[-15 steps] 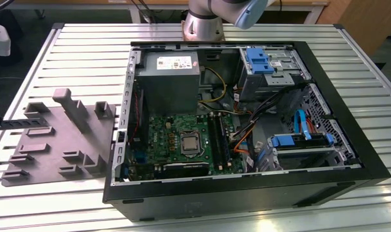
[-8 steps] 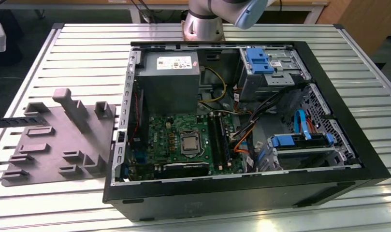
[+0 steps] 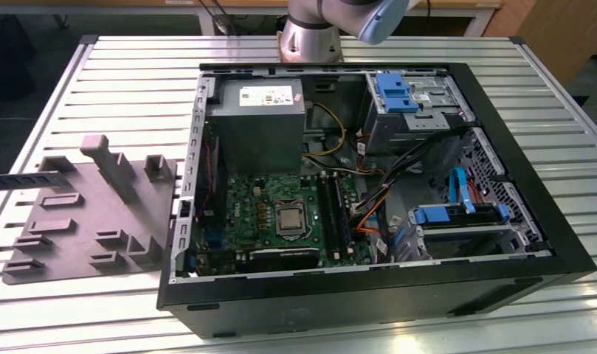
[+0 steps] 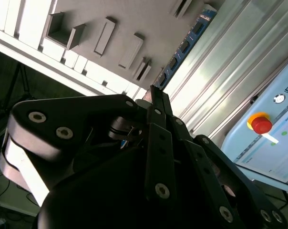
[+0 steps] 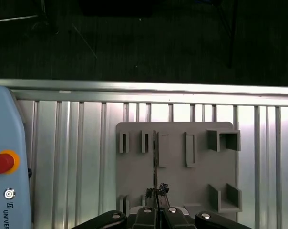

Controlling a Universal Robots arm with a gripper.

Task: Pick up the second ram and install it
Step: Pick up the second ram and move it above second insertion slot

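Black, the arm's claw [image 5: 156, 193] is pinched on one end of the second ram [image 4: 183, 47], a long, thin, flat memory stick, over the grey plastic plate of upright blocks [image 5: 182, 191] on the ribbed metal tabletop [image 5: 67, 152]. The pick-up seems in hand; lifting clear calls for a straight pull, free of the blocks. The stick looks blue, with a row of small black chips

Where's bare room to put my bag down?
Bare slats lie between the grey plate and the table's far edge, and on the exterior view's right of the computer case. Crowded: the plate, by the gripper and second ram, and the case's inside.
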